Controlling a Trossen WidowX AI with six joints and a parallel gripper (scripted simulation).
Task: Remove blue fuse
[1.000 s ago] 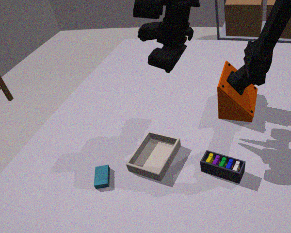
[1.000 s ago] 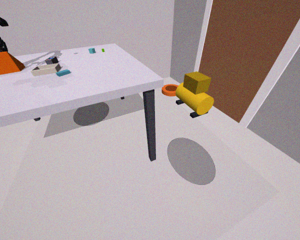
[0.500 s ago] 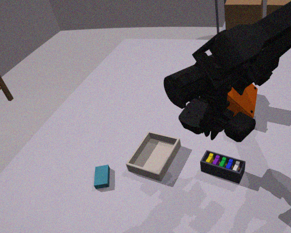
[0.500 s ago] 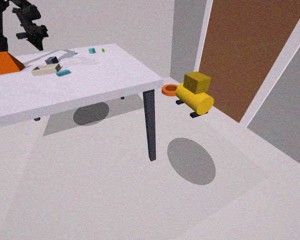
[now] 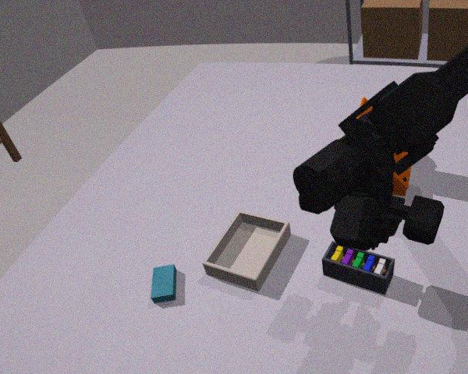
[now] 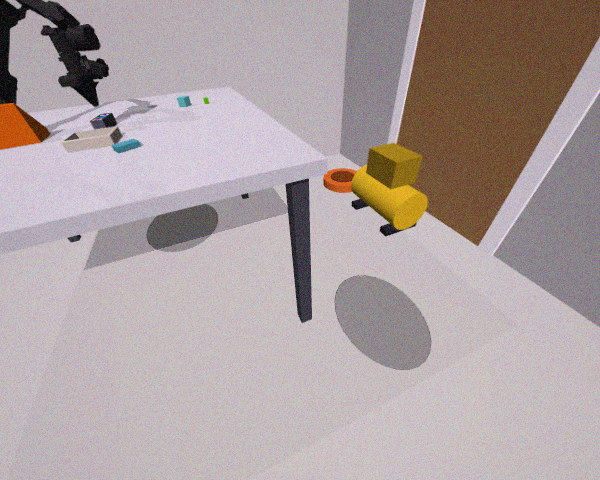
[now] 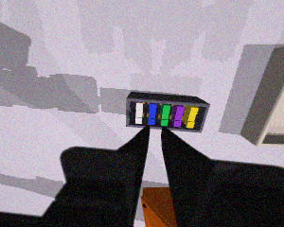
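Nearest in the top view lies a teal block (image 5: pixel 163 283) on the table (image 5: pixel 105 201), toward the near left; just right of it and a little farther stands the tray (image 5: pixel 245 275), an open grey box with low walls, apart from the block; right of the tray, well separated from it, sits the dark fuse block (image 5: pixel 357 276), holding a row of five fuses; from left to right they are a yellow fuse (image 5: pixel 336 253), a purple fuse (image 5: pixel 347 256), a green fuse (image 5: pixel 358 259), the blue fuse (image 5: pixel 368 262) and a white fuse (image 5: pixel 380 266); the blue fuse stands seated in its slot, second from the right end, between green and white.

Above the far edge of the fuse block hangs the gripper (image 7: pixel 152 133); in the wrist view its two dark fingers are drawn close with only a narrow slit between them, nothing pinched; their tips point at the blue and green fuses but stay clear of the block; the exterior view shows the gripper raised above the table.

Farther back, behind the arm (image 5: pixel 407 121), an orange wedge (image 5: pixel 400 181) shows partly hidden; at the far right edge stands a metal-framed cabinet (image 5: pixel 391 32).
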